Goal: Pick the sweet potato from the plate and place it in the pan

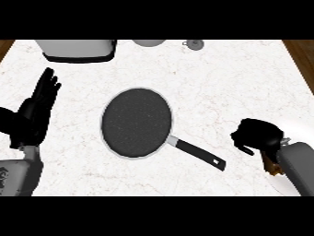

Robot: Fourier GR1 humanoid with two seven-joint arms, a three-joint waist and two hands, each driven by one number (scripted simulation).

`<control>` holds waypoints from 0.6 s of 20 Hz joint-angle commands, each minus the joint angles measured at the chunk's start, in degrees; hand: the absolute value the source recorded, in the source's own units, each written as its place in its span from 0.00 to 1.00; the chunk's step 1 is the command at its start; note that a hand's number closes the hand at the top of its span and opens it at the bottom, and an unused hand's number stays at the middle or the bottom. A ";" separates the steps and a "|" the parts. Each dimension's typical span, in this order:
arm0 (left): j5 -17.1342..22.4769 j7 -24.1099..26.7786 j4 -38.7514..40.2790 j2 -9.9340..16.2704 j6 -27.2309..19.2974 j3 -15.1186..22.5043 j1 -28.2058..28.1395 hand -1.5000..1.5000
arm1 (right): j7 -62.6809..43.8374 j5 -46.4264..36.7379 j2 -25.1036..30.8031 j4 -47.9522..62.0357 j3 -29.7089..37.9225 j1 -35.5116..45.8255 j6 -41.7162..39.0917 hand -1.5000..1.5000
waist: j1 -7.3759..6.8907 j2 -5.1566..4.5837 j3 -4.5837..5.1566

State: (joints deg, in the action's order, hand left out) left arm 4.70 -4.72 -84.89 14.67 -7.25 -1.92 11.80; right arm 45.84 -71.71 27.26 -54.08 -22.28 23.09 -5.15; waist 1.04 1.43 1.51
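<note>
The right hand [258, 136] is seen with its fingers [244, 140] curled in tight, like a ball. Nothing is seen inside them. The sweet potato [274, 168] is shown only as a small brown bit behind those fingers, down by the wrist, next to the grey arm. The rest of it is hidden. It cannot be told if it is touched by the fingers. The white plate [307, 131] is hard to make out on the white counter [220, 78]. It lies under the curled fingers and spreads out past them to the right side.

The pan [136, 122] is found well away from the right fingers, across the counter to the left of them. It is dark and round with a pale rim. No food is seen in it. Its black handle [199, 154] is pointed toward the right fingers, and its end is near them but apart.

The left hand [30, 115] is held open at the left edge, fingers straight and up, at rest. Nothing is held in it. The pan sits to the right of these fingers, apart from them.

Beyond the left fingertips, at the far edge, a big grey and white toaster [78, 50] is seen.
</note>
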 commanded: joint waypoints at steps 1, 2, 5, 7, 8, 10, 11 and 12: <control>-0.20 -0.14 0.34 0.37 -0.33 -0.47 -0.67 0.50 | -12.00 4.10 -11.16 0.71 3.20 -3.16 -3.68 1.00 | 1.75 0.11 -1.23; -0.06 -0.18 0.23 0.19 -0.61 -0.67 -0.31 0.50 | -14.79 4.02 -13.23 -0.01 3.72 -2.79 -3.72 1.00 | 1.98 0.46 -1.21; -0.22 -0.26 0.50 0.47 -0.50 -0.72 -0.74 0.50 | -23.64 4.26 -19.86 -3.56 6.37 -0.87 -1.30 1.00 | 2.43 1.56 -1.37; -0.20 -0.51 0.69 0.51 -0.47 -0.72 -1.23 0.50 | -29.53 3.71 -24.04 -6.41 7.33 0.49 0.39 1.00 | 2.52 2.40 -1.24; -0.18 -0.70 1.00 0.36 -0.71 -0.84 -1.14 0.50 | -32.33 3.58 -26.62 -7.19 7.33 0.21 1.67 1.00 | 2.61 2.04 -1.35; -0.05 -0.79 1.14 0.31 -0.31 -0.59 -1.30 0.50 | -37.69 5.36 -26.84 -9.96 7.81 0.45 3.98 1.00 | 2.08 1.96 -1.53; 0.04 -0.46 1.10 0.44 0.03 -0.58 -1.33 0.50 | -40.38 5.78 -26.93 -11.26 7.35 1.34 4.89 1.00 | 1.02 1.92 -1.47; -0.09 -0.86 1.27 -0.04 -0.38 -0.32 -0.86 0.50 | -43.42 6.35 -27.00 -12.64 7.32 1.59 6.27 1.00 | 1.32 1.84 -1.53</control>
State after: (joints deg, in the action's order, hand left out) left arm 4.62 -5.27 -83.97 14.94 -7.59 -2.49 10.80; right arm 12.53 -67.51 4.17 -62.74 -15.66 23.87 -2.77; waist 2.89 3.34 0.50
